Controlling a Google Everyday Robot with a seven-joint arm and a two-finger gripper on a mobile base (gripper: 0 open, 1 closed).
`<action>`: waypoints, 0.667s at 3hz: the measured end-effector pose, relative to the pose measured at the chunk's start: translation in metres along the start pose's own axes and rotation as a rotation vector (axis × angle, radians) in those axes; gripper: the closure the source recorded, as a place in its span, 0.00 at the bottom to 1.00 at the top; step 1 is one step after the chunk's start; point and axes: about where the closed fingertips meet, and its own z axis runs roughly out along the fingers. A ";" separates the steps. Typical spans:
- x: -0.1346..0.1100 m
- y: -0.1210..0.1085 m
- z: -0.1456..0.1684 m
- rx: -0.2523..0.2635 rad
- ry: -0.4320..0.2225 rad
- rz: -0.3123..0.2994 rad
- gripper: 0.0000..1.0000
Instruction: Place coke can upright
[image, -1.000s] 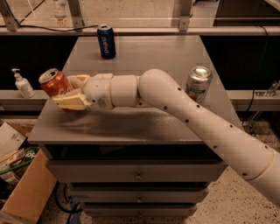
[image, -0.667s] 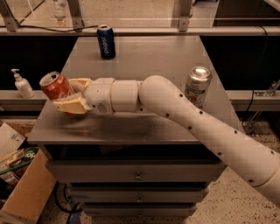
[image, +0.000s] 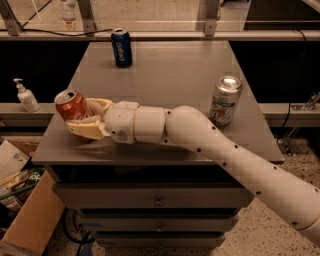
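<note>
The red coke can with a silver top is held in my gripper at the front left corner of the grey table. The can tilts slightly to the left, top up, its base close to the table surface. My cream fingers are shut around the can's lower right side. My white arm reaches in from the lower right across the table's front.
A dark blue can stands upright at the table's back. A silver-green can stands at the right. A white pump bottle sits on a ledge to the left. Cardboard boxes lie on the floor at the lower left. Drawers are below the table.
The gripper with the coke can has shifted slightly right near the table's front left corner; the can stays gripped.
</note>
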 end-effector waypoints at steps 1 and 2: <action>-0.007 -0.001 -0.010 -0.037 0.008 0.026 1.00; -0.009 -0.004 -0.021 -0.075 -0.011 0.033 0.82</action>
